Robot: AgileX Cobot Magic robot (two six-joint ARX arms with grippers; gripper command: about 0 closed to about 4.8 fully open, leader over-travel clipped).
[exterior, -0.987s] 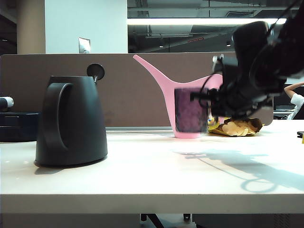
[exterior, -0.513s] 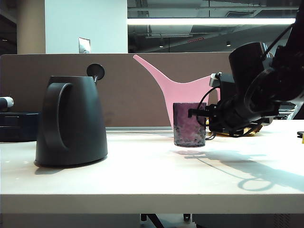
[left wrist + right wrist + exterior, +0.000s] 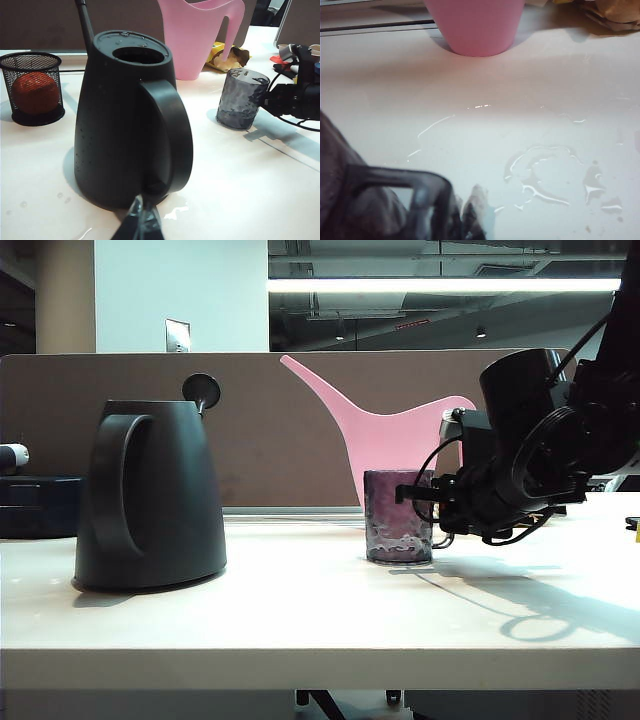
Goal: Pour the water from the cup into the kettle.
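I have the right claw [image 3: 425,495] clamped on the handle of the cup [image 3: 398,516], which sits on the desk [image 3: 300,610] — I judge pouring finished; release next. Kettle [image 3: 150,495] well left of the cup. Left claw [image 3: 141,226] closed, empty, just in front of the kettle.

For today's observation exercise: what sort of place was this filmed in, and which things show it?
Probably an open-plan office: a brown desk partition behind the white table, long ceiling strip lights, and a mesh desk-tidy cup beside the kettle.

Right gripper [image 3: 425,492] low, closed (left gripper [image 3: 141,226] indistinct)
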